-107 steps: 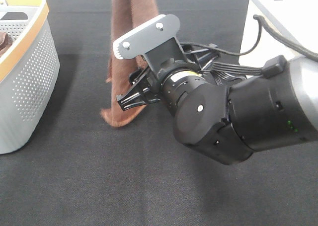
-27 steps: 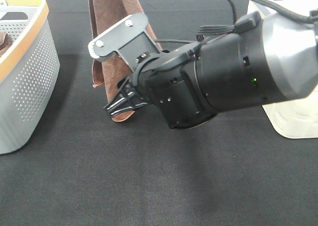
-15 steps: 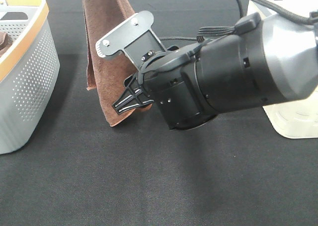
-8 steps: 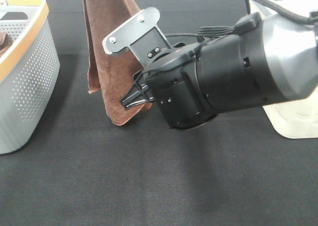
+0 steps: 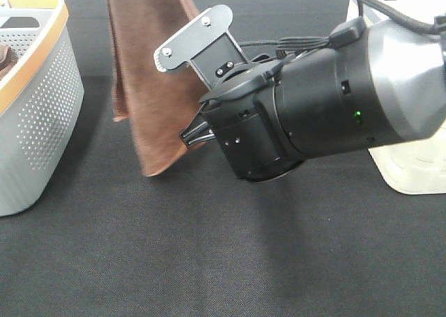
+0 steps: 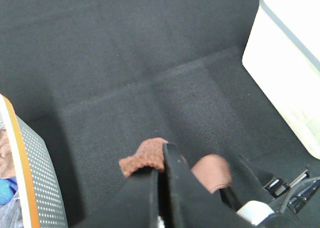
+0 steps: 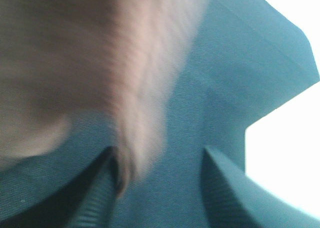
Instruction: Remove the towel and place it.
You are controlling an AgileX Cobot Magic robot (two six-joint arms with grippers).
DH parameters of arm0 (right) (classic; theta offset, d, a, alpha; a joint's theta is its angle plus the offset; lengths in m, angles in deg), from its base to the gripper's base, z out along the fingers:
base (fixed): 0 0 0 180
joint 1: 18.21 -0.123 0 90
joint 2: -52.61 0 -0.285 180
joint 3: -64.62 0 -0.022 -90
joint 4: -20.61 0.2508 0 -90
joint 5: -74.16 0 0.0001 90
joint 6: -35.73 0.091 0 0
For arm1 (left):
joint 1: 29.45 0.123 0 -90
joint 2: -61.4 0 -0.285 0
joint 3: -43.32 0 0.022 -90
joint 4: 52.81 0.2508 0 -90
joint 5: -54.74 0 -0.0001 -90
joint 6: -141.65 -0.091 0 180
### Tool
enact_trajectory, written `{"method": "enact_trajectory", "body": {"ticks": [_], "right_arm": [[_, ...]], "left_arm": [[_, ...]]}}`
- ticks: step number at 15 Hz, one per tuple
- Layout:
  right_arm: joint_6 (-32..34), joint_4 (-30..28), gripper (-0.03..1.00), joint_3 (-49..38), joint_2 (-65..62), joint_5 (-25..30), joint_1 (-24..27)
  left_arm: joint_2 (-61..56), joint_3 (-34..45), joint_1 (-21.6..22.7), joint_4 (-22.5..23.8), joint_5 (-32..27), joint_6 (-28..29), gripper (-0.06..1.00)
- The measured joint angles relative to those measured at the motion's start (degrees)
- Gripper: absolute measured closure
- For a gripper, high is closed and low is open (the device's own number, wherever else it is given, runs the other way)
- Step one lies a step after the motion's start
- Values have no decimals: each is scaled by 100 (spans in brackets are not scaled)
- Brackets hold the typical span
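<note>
The reddish-brown towel (image 5: pixel 148 73) hangs from above the top of the exterior view, its lower corner just over the black tabletop. My left gripper (image 6: pixel 162 180) is shut on the towel's upper edge (image 6: pixel 145 155), which bunches out on both sides of the fingers; this gripper is out of the exterior view. My right gripper (image 5: pixel 195 131) reaches in from the right against the towel's lower right edge. In the right wrist view the right gripper (image 7: pixel 160 185) is open, and the blurred towel (image 7: pixel 100 62) hangs right by one finger (image 7: pixel 97 188), not pinched.
A grey perforated basket with an orange rim (image 5: pixel 38 101) stands at the left and holds a darker brown cloth (image 5: pixel 5 59). A white box (image 5: pixel 411 167) stands at the right. The right arm's bulky body (image 5: pixel 327 108) fills the middle of the exterior view.
The hanging towel has swung left and turned to show a wider face. The right gripper has drawn back to the right and now sits at the towel's right edge.
</note>
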Motion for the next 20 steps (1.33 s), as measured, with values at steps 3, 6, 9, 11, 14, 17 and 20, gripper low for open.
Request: {"method": "enact_trajectory", "body": {"ticks": [3, 6, 9, 11, 14, 17, 20], "right_arm": [[-126, -11, 67, 34, -218, 138, 0], [-275, -29, 96, 52, -533, 550, 0], [-458, -23, 97, 52, -722, 888, 0], [-688, -23, 97, 52, -745, 900, 0], [-1123, -17, 97, 52, -773, 877, 0], [-1696, 0, 97, 52, -1238, 728, 23], [-1879, 0, 97, 52, -1713, 1112, 390]], "left_arm": [[-6, 0, 0, -6, -29, 0, 94], [-6, 0, 0, 0, -29, 0, 94], [-6, 0, 0, 132, -29, 0, 94], [-6, 0, 0, 183, -29, 0, 94], [0, 0, 0, 665, -29, 0, 94], [160, 0, 11, 1324, -23, 0, 94], [424, 0, 109, 1392, 304, 0, 94]]}}
